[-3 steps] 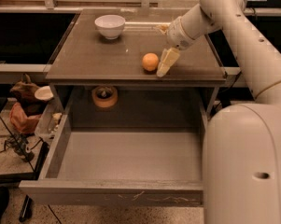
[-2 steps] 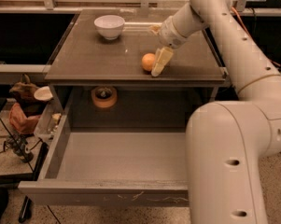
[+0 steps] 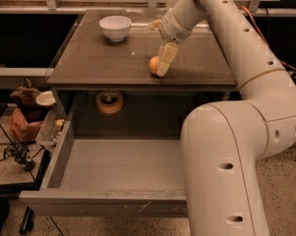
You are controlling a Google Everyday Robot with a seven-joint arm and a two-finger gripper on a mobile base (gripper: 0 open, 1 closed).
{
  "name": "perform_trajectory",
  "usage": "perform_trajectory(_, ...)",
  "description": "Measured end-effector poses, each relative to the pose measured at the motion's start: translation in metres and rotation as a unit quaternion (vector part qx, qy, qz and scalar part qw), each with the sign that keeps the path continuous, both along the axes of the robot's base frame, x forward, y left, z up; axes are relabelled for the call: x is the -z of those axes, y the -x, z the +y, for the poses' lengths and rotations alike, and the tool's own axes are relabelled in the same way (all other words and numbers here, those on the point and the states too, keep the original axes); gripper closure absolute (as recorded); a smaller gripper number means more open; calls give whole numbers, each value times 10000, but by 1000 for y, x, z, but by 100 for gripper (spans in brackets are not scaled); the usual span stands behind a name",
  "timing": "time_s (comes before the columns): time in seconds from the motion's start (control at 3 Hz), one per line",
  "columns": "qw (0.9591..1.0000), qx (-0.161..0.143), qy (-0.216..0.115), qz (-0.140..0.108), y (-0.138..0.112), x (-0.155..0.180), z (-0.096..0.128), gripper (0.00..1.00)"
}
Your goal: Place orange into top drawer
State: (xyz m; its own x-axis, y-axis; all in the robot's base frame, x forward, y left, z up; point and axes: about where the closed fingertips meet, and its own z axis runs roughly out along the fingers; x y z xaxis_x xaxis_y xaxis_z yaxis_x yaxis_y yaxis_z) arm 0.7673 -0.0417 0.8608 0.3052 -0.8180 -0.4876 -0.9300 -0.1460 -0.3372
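Item 1, top drawer [image 3: 119, 164]: nearest the camera and pulled fully out, with its scratched front panel foremost. The flat grey bottom is bare, so nothing has been delivered. Its long axis runs left to right along the cabinet front, and its mouth faces up.

Item 2, tape roll [image 3: 109, 102]: a tan ring lying flat in the recess just behind the drawer's back wall. It is not part of the task.

Item 3, orange [image 3: 153, 64]: above and behind the drawer, on the countertop [image 3: 98, 63], close to the counter's front edge and right of the drawer's middle. It is round, so it has no long axis and no heading to record. It appears to rest on the surface, not lifted.

Item 4, gripper [image 3: 162, 68]: also above and behind the drawer, angled down from the arm [image 3: 246, 58] and touching the orange's right side. It has not yet closed on the fruit.

Item 5, white bowl [image 3: 115, 27]: farthest from the drawer, at the back left of the counter.

Progress, as judged: the drawer is ready and the approach has reached the orange. Securing, lifting, carrying forward over the drawer and releasing are all left.
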Motion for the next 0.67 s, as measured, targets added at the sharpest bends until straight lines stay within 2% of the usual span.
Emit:
perform_trajectory(0.33,10000,0,0,0,0,0,0,18)
perform_trajectory(0.67,10000,0,0,0,0,0,0,16)
